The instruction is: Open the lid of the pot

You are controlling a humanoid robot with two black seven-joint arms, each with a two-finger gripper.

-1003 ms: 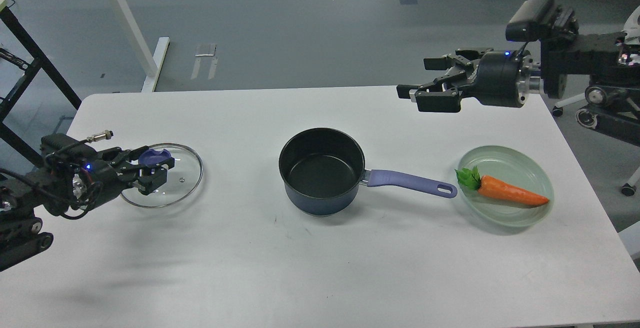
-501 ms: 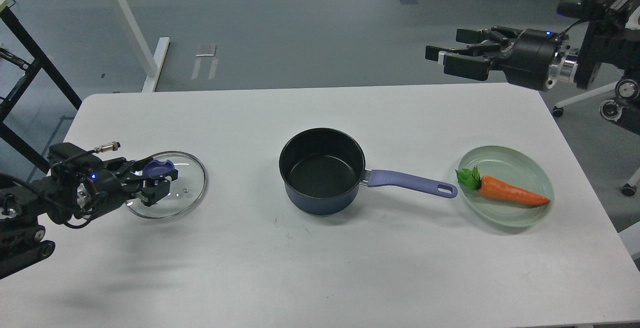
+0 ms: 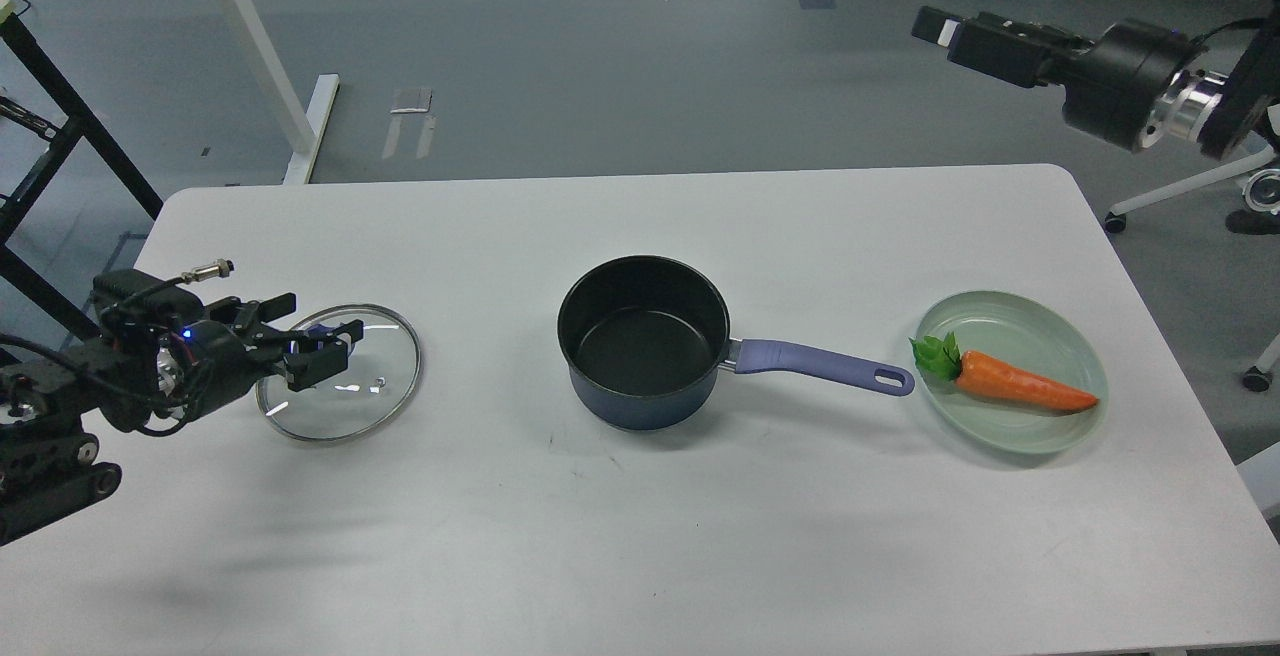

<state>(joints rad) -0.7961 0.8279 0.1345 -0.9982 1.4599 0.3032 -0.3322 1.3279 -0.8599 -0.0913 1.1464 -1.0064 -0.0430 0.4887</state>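
The glass lid (image 3: 340, 388) lies flat on the white tabletop (image 3: 640, 536) near its left edge, well apart from the saucepan (image 3: 645, 341) at the middle, so the pot already stands uncovered. The lid is a clear, domed disc with a thin metal rim and a small vent hole; I judge it rigid, fairly light, smooth enough to slip, and liable to chip or crack if dropped. Its blue knob (image 3: 318, 332), barely showing behind the fingers, is the sensible place to take hold, since the glass and thin rim offer little purchase. The left end effector (image 3: 320, 344) sits over that knob with its dark fingers spread apart, seemingly not clamped on it. The right end effector (image 3: 945, 28) hangs high beyond the far right corner, seen too side-on to tell how its fingers stand. The saucepan has a matt black non-stick inside, a blue outer wall and a long lavender handle pointing towards a pale green plate (image 3: 1080, 356) near the right edge, holding a glossy toy carrot (image 3: 1020, 388).
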